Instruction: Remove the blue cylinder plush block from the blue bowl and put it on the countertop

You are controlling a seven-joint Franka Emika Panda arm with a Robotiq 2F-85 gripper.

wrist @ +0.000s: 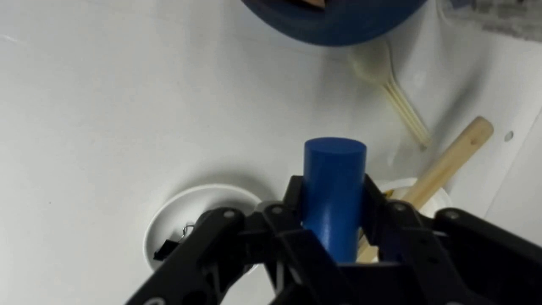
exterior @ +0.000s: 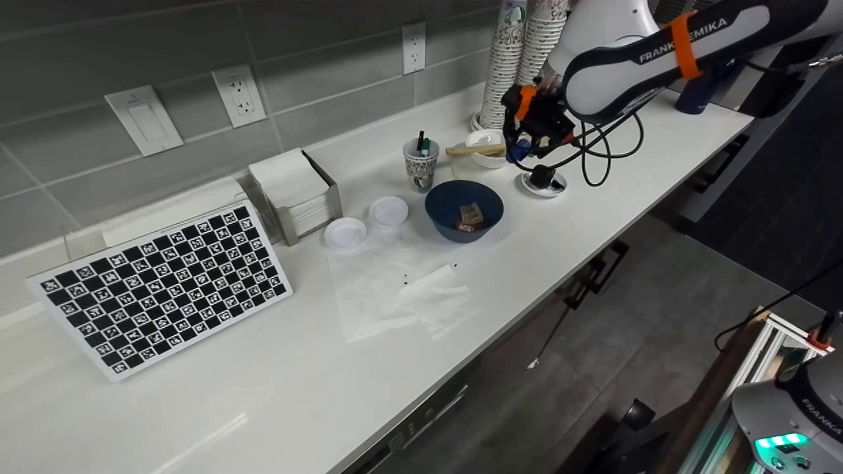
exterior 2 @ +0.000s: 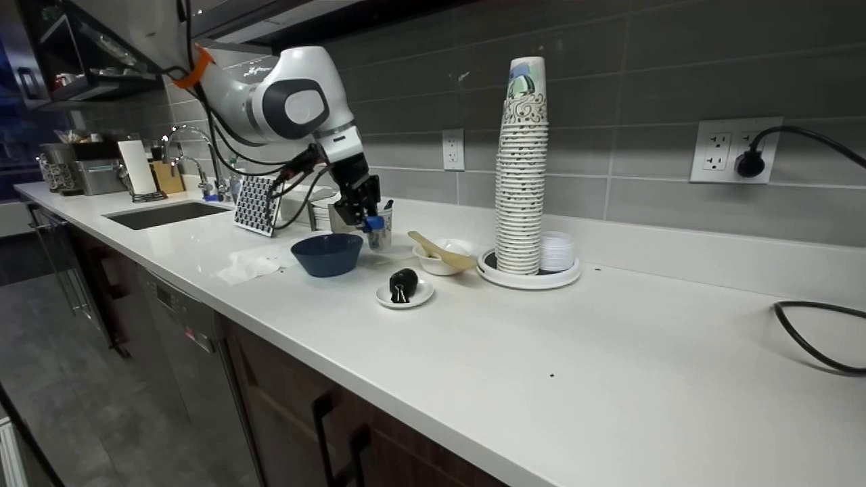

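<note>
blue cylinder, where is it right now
In the wrist view, the blue cylinder is right of centre, clamped in the end effector, lower in frame than the blue bowl and right of the small white dish.

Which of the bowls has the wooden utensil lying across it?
The white bowl beside the stacked cups, crossed by the wooden utensil; nothing crosses the blue bowl.

Smooth blue cyl. (wrist: 333, 197) w/ sheen
</note>
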